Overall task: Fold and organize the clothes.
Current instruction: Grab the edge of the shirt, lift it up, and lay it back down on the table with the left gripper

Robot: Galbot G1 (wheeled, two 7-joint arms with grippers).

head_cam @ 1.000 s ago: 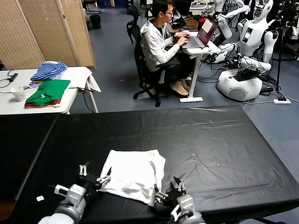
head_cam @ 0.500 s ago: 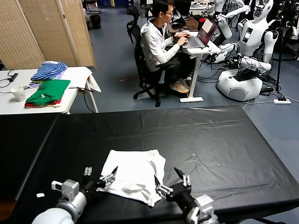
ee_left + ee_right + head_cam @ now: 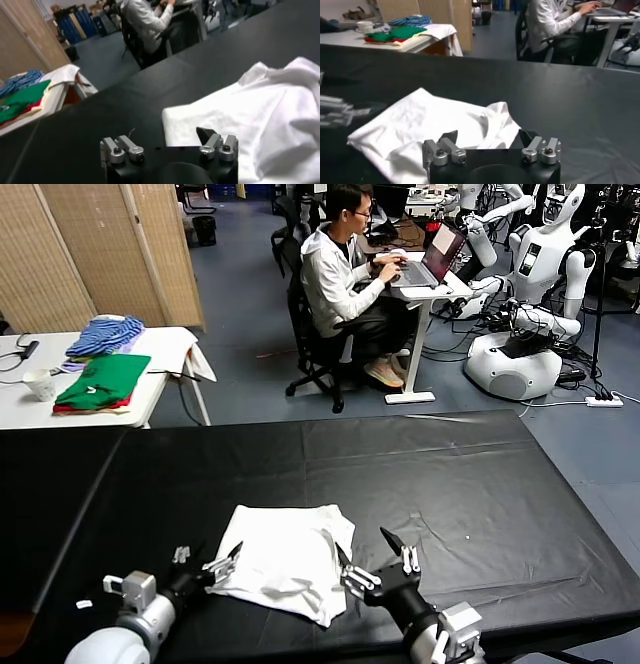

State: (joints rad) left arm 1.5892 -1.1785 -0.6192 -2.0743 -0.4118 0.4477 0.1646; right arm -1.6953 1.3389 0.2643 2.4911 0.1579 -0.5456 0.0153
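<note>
Now the white T-shirt (image 3: 286, 561) lies loosely folded on the black counter (image 3: 480, 484), close to its near edge, plain side up with a few rumples. Just beside the shirt's left edge sits the left pincer (image 3: 207, 564), jaws spread wide and holding nothing; in its wrist view one fingertip (image 3: 207, 136) reaches over the white cloth, whether touching I cannot tell. At the shirt's right corner stands the right pincer (image 3: 375, 562), likewise released, its fingers apart and empty, well above the fabric.
</note>
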